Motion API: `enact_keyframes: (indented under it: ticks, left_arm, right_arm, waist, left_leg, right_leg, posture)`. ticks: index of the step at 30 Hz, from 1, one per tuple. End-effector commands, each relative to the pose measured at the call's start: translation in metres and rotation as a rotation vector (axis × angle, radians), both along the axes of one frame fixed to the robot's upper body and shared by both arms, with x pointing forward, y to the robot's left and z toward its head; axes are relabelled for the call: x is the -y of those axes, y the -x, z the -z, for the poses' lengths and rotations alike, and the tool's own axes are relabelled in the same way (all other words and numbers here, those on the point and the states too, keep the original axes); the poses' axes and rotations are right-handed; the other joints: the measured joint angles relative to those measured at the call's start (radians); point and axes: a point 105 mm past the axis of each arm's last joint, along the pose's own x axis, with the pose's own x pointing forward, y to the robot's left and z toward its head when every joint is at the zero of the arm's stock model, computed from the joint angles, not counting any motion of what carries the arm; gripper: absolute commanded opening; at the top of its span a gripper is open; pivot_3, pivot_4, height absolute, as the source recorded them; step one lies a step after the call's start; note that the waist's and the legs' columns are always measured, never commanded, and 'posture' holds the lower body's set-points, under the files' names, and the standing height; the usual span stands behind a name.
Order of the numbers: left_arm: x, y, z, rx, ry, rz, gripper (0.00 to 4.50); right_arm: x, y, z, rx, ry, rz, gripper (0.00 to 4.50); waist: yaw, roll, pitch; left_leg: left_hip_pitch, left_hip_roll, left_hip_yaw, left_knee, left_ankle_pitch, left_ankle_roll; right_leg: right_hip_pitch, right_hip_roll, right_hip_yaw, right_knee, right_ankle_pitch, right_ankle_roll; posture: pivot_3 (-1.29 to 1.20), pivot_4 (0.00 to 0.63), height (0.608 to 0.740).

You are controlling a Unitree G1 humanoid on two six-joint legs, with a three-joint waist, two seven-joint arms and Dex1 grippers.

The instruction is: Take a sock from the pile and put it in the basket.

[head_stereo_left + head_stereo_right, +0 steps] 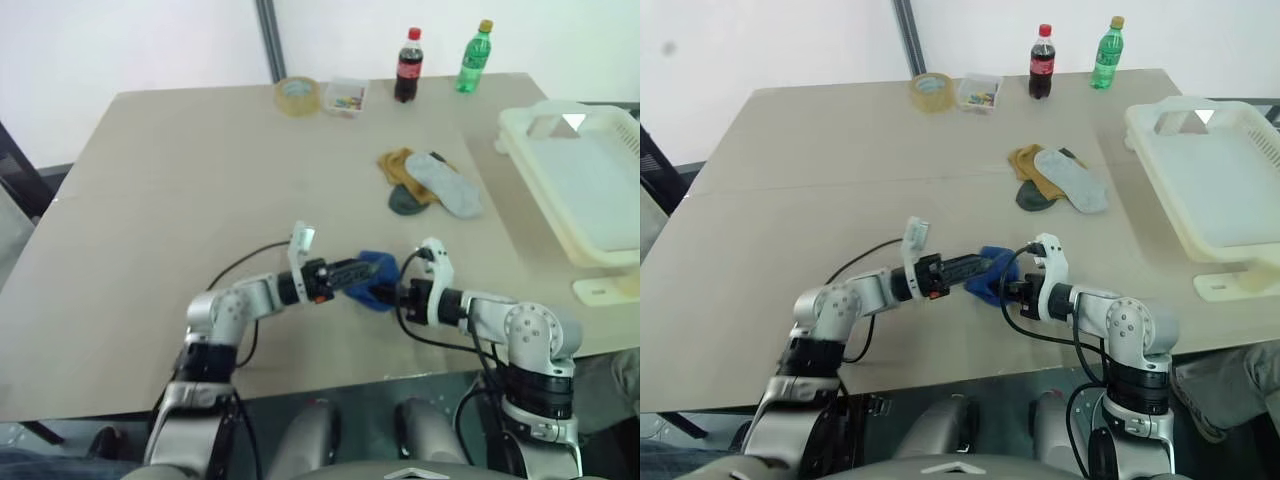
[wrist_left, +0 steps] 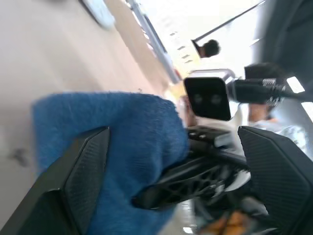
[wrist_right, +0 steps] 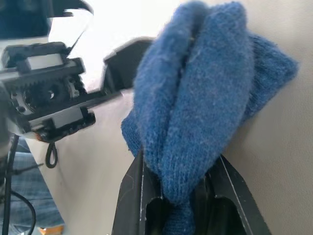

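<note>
Beige tabletop (image 1: 200,180) carries, near its front edge, the left gripper (image 1: 362,272) with fingers spread wide around the blue sock (image 1: 376,281), which the right gripper (image 3: 181,196) pinches, while the pile (image 1: 428,183) lies farther right and the cream basket (image 1: 585,190) sits at far right.

My two arms meet low in front of me. My right gripper (image 3: 181,191) pinches the sock (image 3: 205,98); my left gripper (image 2: 171,171) apparently stands wide, fingers either side of it.
</note>
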Motion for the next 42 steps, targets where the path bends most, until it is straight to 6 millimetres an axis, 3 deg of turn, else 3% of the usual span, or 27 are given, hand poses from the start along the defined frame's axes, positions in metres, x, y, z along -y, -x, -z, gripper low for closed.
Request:
enact_keyframes:
  ticks: [1, 4, 11, 16, 21, 24, 26, 32, 39, 42]
  left_arm:
    - [-0.005, 0.016, -0.008, 0.384, -0.167, 0.015, 4.5]
    - [-0.01, 0.019, 0.006, 0.562, -0.322, 0.021, 4.5]
    - [-0.005, 0.024, 0.006, 0.721, -0.313, 0.025, 4.5]
    - [0.003, 0.025, 0.003, 0.756, -0.262, 0.039, 4.5]
    - [0.019, 0.02, -0.006, 0.783, -0.189, 0.029, 4.5]
    - [0.035, 0.006, -0.022, 0.786, -0.116, -0.026, 4.5]
    - [0.045, 0.001, -0.035, 0.785, -0.061, -0.046, 4.5]
    - [0.068, -0.001, -0.043, 0.816, -0.07, 0.02, 4.5]
    - [0.094, -0.011, -0.058, 0.824, -0.061, 0.03, 4.5]
    - [0.104, -0.016, -0.067, 0.79, -0.009, 0.019, 4.5]
  right_arm:
    - [0.022, -0.012, -0.003, 0.031, 0.03, 0.082, 0.01]
    - [0.028, -0.019, -0.012, 0.081, 0.016, 0.1, 0.01]
    - [0.04, -0.026, -0.031, 0.144, 0.043, 0.098, 0.01]
    - [0.062, -0.021, -0.075, 0.262, 0.087, 0.117, 0.01]
    - [0.115, -0.029, -0.119, 0.371, 0.187, 0.262, 0.01]
    - [0.154, -0.035, -0.149, 0.401, 0.189, 0.355, 0.01]
    - [0.179, -0.037, -0.159, 0.391, 0.232, 0.417, 0.01]
    - [0.245, -0.05, -0.164, 0.283, 0.286, 0.596, 0.01]
    - [0.286, -0.068, -0.162, 0.249, 0.255, 0.708, 0.01]
    - [0.313, -0.078, -0.155, 0.223, 0.25, 0.852, 0.01]
  waist:
    - [0.003, 0.001, 0.0]
    - [0.011, 0.001, 0.0]
    - [0.003, 0.003, 0.002]
    - [0.003, 0.005, 0.003]
    - [0.012, 0.005, 0.004]
    - [0.01, 0.005, 0.004]
    - [0.012, 0.005, 0.004]
    - [0.002, 0.005, 0.005]
    - [0.003, 0.005, 0.005]
    - [0.006, 0.005, 0.005]
  left_leg:
    - [0.0, 0.0, 0.0, 0.0, 0.0, 0.0]
    - [0.0, -0.001, 0.0, -0.001, 0.0, 0.0]
    - [-0.003, -0.001, 0.0, -0.002, 0.0, 0.001]
    - [-0.003, -0.001, 0.0, -0.001, -0.002, 0.005]
    - [-0.004, -0.002, -0.002, 0.0, -0.003, 0.006]
    - [-0.004, -0.002, -0.001, 0.0, -0.003, 0.006]
    - [-0.004, -0.002, -0.001, 0.001, -0.003, 0.007]
    - [-0.004, 0.0, 0.004, 0.001, -0.003, 0.008]
    - [-0.003, 0.0, 0.005, 0.003, -0.003, 0.008]
    - [-0.004, 0.0, 0.006, 0.003, -0.003, 0.008]
  right_leg:
    - [0.0, 0.0, 0.0, -0.001, 0.0, 0.0]
    - [0.0, -0.002, -0.001, -0.002, 0.0, 0.0]
    - [-0.002, -0.002, -0.001, -0.003, 0.0, 0.0]
    - [-0.002, -0.001, -0.001, -0.002, 0.0, 0.0]
    - [0.0, 0.0, -0.004, -0.003, 0.0, 0.0]
    - [0.0, 0.001, -0.003, -0.003, 0.0, 0.0]
    - [0.0, 0.001, -0.003, -0.002, 0.0, 0.0]
    - [0.0, 0.004, 0.0, -0.002, 0.0, 0.0]
    - [0.001, 0.005, 0.002, -0.002, 0.0, 0.001]
    - [0.0, 0.005, 0.002, -0.002, 0.0, 0.001]
  posture:
    - [0.0, 0.15, 0.74]
    - [0.0, 0.15, 0.74]
    - [0.0, 0.15, 0.74]
    - [0.0, 0.15, 0.74]
    - [0.0, 0.15, 0.74]
    - [0.0, 0.15, 0.74]
    - [0.0, 0.15, 0.74]
    - [0.0, 0.15, 0.74]
    - [0.0, 0.15, 0.74]
    - [0.0, 0.15, 0.74]
